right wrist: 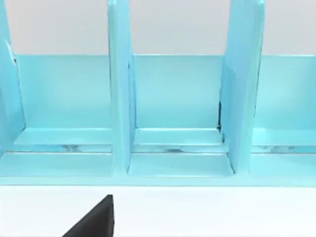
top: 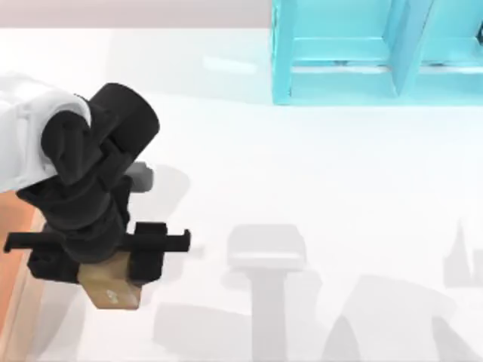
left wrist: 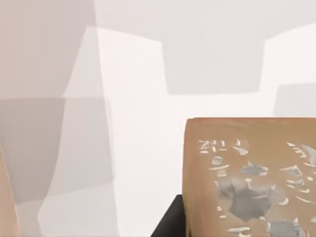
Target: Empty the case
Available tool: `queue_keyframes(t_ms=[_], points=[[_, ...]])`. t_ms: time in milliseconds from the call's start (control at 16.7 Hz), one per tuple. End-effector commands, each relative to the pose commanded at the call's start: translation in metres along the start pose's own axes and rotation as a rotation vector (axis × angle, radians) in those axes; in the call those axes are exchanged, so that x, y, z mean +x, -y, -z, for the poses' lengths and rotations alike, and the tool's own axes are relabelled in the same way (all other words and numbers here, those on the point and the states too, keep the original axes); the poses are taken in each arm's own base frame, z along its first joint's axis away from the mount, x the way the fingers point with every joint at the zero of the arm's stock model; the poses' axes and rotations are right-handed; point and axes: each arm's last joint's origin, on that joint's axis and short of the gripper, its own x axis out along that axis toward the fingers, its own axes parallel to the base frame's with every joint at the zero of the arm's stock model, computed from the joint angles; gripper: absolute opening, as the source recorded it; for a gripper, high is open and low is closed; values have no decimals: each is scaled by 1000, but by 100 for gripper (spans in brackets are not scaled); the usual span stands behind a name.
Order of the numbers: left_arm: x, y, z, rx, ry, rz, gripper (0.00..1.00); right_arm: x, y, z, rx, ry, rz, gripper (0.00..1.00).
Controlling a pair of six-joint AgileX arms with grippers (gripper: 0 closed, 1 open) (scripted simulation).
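Gripping tan cube (top: 112, 285): left gripper (top: 106, 264), beside case (top: 13, 249).

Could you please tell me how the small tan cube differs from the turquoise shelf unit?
The tan cube is small and solid, gripped by the left gripper at the table's left; the turquoise shelf unit is large, open-fronted and split by upright dividers, at the far right. The cube bears pale markings; the shelf is plain. Both are boxy.
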Motion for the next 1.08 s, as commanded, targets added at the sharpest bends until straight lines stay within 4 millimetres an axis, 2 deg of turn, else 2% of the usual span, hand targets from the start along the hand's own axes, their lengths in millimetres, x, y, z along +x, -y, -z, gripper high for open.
queue_keyframes(t_ms=[180, 480, 900, 1080], points=[[11, 6, 11, -24, -16, -34, 0, 0, 0, 0, 0, 0, 0, 100], [13, 5, 11, -27, -20, -35, 0, 0, 0, 0, 0, 0, 0, 100], [55, 4, 12, -25, -15, -34, 0, 0, 0, 0, 0, 0, 0, 100], [57, 4, 12, -26, -16, -35, 0, 0, 0, 0, 0, 0, 0, 100]])
